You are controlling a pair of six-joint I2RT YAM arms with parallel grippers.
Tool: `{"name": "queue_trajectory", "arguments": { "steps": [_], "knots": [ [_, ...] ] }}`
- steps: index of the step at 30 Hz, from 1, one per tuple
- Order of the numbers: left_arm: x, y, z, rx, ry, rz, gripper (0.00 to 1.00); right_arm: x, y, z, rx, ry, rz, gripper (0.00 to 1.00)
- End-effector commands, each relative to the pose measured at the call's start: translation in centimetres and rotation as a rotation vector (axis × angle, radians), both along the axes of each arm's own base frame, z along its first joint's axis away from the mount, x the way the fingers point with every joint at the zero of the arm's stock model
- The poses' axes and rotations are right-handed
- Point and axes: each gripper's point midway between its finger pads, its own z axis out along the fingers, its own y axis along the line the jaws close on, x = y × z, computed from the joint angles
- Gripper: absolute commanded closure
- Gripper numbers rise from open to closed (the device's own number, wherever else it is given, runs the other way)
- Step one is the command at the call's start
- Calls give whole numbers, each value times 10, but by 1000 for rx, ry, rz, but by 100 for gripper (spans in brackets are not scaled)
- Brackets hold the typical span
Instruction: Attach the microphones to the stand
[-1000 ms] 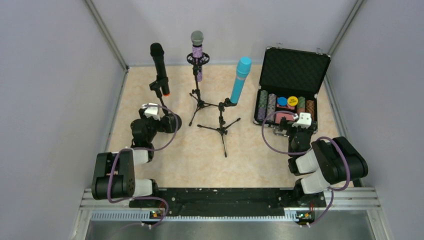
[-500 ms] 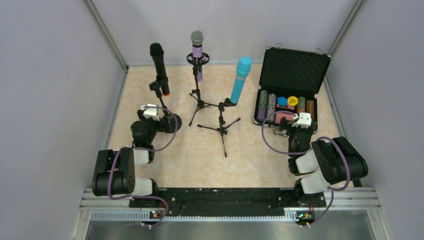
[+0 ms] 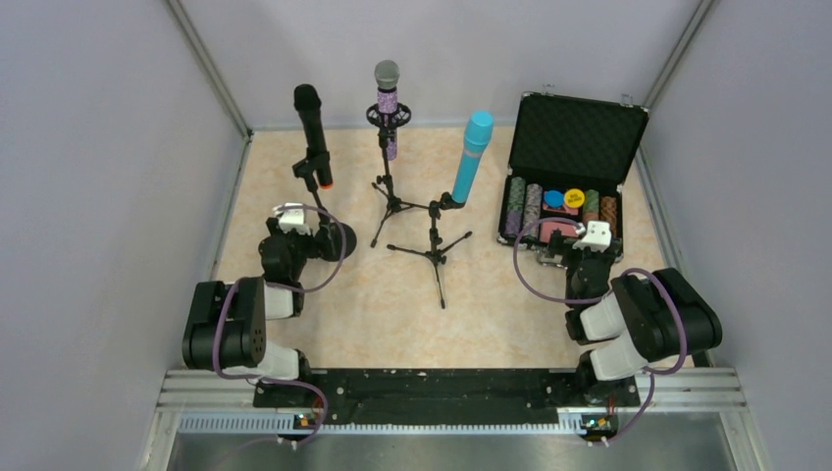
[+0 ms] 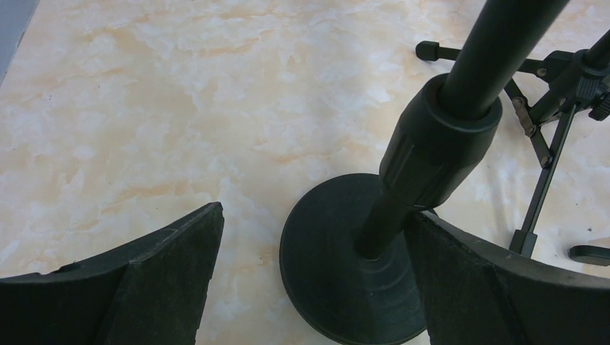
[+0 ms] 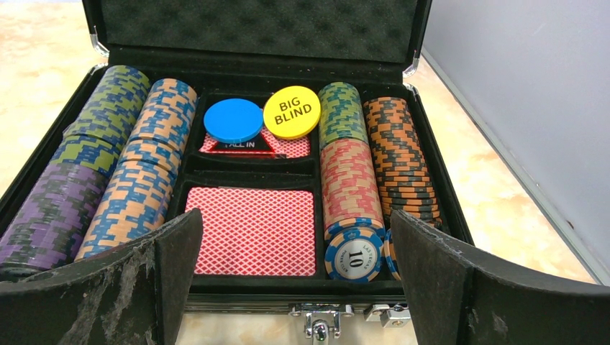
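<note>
Three microphones stand upright in stands at the back. The black microphone (image 3: pixel 312 126) with an orange ring sits on a round-base stand (image 4: pixel 338 277). The purple glitter microphone (image 3: pixel 388 103) and the cyan microphone (image 3: pixel 470 155) sit on tripod stands (image 3: pixel 435 240). My left gripper (image 3: pixel 316 235) is open and low over the table. In the left wrist view my left gripper (image 4: pixel 314 215) has the round base and its pole (image 4: pixel 439 144) between the jaws, the pole close against the right finger. My right gripper (image 3: pixel 574 253) is open and empty in front of the poker case; it also shows in the right wrist view (image 5: pixel 295 223).
An open black poker case (image 3: pixel 581 132) stands at the back right, holding rows of chips, red cards (image 5: pixel 252 230), and blue and yellow discs. Tripod legs (image 4: pixel 543 172) spread over the marble floor right of the round base. Grey walls close in three sides.
My left arm has shifted slightly to the left and back near the round base. The microphones, stands and right arm have not moved.
</note>
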Motion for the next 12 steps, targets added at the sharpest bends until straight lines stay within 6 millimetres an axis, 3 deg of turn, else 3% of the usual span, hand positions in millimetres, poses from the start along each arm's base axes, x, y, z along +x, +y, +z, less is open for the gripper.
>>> {"name": "queue_trajectory", "arguments": {
  "steps": [1,12],
  "knots": [
    [11,9,20,-2,-47,46,1,7,-1,23,19,-88,-3,1],
    [12,10,19,0,-43,45,1,7,-1,23,18,-87,-3,1]
  ]
}}
